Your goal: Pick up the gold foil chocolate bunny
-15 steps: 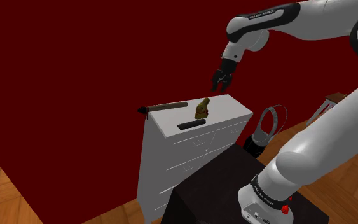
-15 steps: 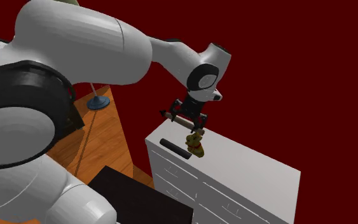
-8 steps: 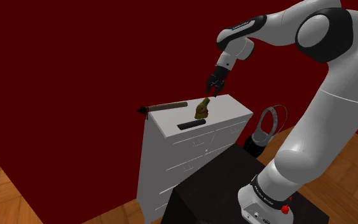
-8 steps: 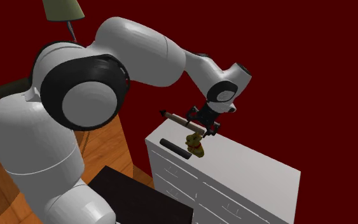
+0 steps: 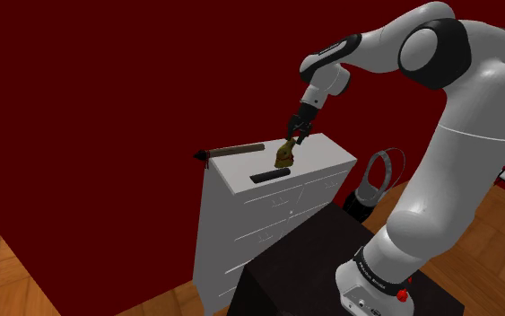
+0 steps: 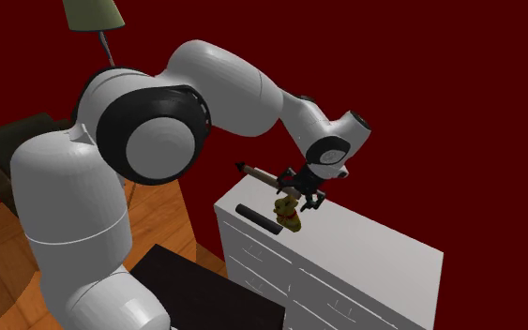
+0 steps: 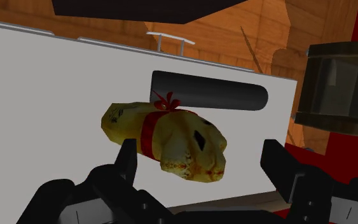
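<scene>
On top of the white dresser (image 5: pixel 326 163) sits the gold foil bunny (image 5: pixel 284 154), which has a red ribbon around its neck. Just above it hangs the black gripper (image 5: pixel 295 133). Its two fingers (image 7: pixel 128 156) are spread apart, with the bunny's head between them, and one finger is clearly not touching it. A flat black bar (image 5: pixel 265 176) lies near the bunny, closer to the dresser's front edge. A brown rod (image 5: pixel 234 150) lies along the back of the top, and one end reaches out past the corner. Behind the dresser is a dark red wall (image 5: pixel 107 90).
</scene>
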Controlling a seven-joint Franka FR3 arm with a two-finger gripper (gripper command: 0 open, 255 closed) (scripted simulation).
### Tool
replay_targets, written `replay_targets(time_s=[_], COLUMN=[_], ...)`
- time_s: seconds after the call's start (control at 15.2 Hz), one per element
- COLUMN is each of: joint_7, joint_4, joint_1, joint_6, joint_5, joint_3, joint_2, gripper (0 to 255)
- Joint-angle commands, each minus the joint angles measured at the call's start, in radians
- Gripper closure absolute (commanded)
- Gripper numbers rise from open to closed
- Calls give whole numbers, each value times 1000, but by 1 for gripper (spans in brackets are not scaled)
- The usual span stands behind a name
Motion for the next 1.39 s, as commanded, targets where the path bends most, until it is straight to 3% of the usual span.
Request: replay_targets(time_s=[0.0,0.07,0.13,0.73,1.32], joint_7=[-4,-4,-4,-4,42], joint_4=[-7,-7,-7,-7,41], joint_1=[0,0,0,0,3], joint_6=[9,9,9,9,-86], joint_5=[2,2,2,2,-30], joint_3=[1,1,1,1,-7], joint_2=[3,3,3,3,-58], gripper=[0,0,255,255,255])
